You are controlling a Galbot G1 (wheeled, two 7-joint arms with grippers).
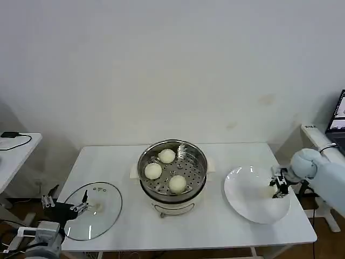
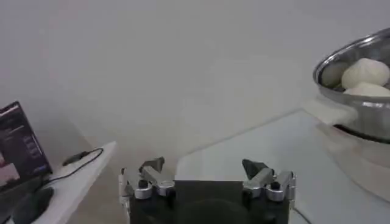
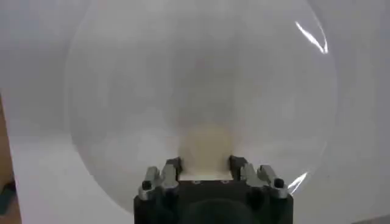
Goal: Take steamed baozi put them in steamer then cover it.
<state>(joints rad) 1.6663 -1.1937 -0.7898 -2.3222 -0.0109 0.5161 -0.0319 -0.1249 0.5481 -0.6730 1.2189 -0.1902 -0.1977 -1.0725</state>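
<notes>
Head view: I see three buns [image 1: 166, 156] in the steel steamer [image 1: 200, 171], frame centre; glass lid [image 1: 108, 213] lower left; white plate [image 1: 242, 197] right.
Left wrist view: left gripper [image 2: 207, 176] is spread wide, empty.
Right wrist view: right gripper [image 3: 205, 165] straddles the last bun [image 3: 208, 146], grip unclear. Soft, light; I'd pinch its sides gently.

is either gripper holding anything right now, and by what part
The right gripper has its jaws around the last baozi on the plate, at its sides; a firm grip cannot be told. The left gripper holds nothing.
</notes>
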